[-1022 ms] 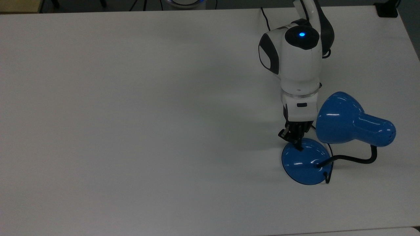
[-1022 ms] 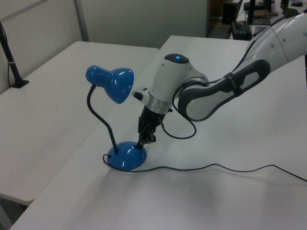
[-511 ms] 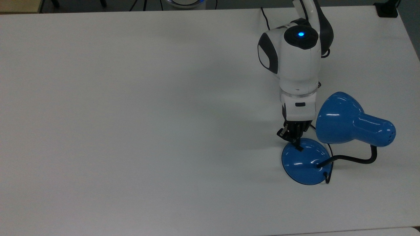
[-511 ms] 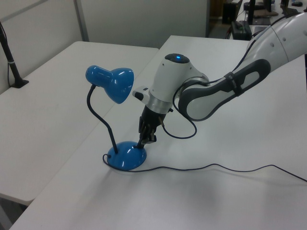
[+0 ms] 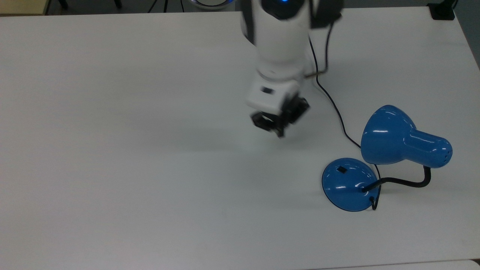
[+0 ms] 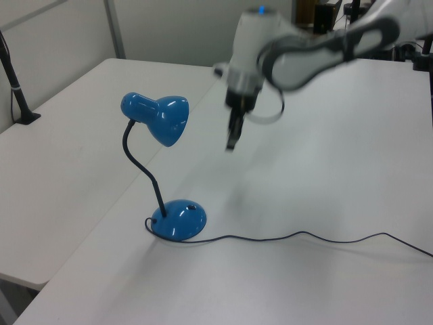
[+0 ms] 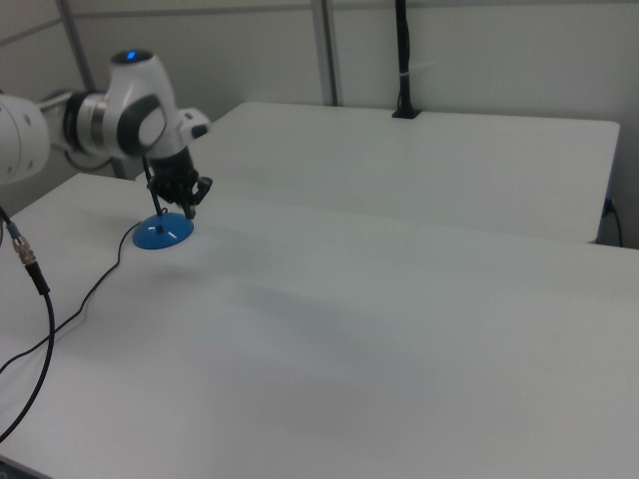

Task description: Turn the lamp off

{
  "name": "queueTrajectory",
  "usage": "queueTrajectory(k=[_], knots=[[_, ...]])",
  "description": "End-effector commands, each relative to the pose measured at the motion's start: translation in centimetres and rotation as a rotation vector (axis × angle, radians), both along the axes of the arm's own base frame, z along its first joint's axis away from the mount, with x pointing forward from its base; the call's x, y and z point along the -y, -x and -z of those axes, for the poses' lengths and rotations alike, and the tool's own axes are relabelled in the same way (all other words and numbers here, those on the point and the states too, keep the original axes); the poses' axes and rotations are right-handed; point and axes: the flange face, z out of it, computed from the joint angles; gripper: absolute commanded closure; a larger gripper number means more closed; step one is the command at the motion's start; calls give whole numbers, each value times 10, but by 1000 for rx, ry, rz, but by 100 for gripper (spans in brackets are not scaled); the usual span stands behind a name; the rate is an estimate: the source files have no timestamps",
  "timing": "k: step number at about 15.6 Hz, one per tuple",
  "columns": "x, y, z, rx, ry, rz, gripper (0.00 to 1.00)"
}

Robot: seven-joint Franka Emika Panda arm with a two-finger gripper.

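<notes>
The lamp stands at the top view's right, with a glossy blue shade (image 5: 390,135), a black gooseneck (image 5: 408,182) and a round blue base (image 5: 350,185). A small black switch (image 5: 341,169) on the base is uncovered. My gripper (image 5: 279,132) hangs in the air up and to the top view's left of the base, well apart from it, fingers together and holding nothing. In the left view the gripper (image 6: 231,141) is high above the table, right of the shade (image 6: 159,116) and above the base (image 6: 179,218). In the right view the gripper (image 7: 186,207) sits just over the base (image 7: 163,235).
The lamp's thin black cord (image 5: 333,105) runs from the base towards the table's far edge, passing beside the arm. In the left view the cord (image 6: 304,237) trails across the white table (image 6: 325,284) to the right. A second table (image 6: 61,156) adjoins on the left view's left.
The gripper has lifted off the switch on the lamp's base and swung up and to the top view's left. The lamp has not moved.
</notes>
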Motion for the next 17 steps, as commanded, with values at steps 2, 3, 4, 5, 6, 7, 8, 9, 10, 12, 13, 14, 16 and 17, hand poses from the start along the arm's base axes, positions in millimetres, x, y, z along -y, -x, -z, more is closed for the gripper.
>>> queueTrajectory(k=[2, 3, 4, 5, 6, 7, 8, 9, 10, 12, 13, 14, 16, 17], knots=[[117, 57, -63, -157, 12, 188, 91], [137, 65, -74, -149, 5, 218, 81], [154, 73, -83, -145, 2, 243, 68], [171, 81, -94, -134, 0, 270, 17], [185, 90, -105, -137, -2, 294, 0], [196, 97, -114, -146, -2, 311, 0], [213, 103, -121, -157, -3, 337, 0], [226, 108, -125, -166, -4, 359, 0], [233, 110, -128, -168, -4, 375, 0], [245, 113, -131, -173, -7, 404, 0], [246, 115, -129, -193, -4, 409, 0], [248, 114, -133, -198, 3, 420, 0], [255, 114, -139, -215, 3, 495, 0], [255, 114, -140, -216, 9, 499, 0]])
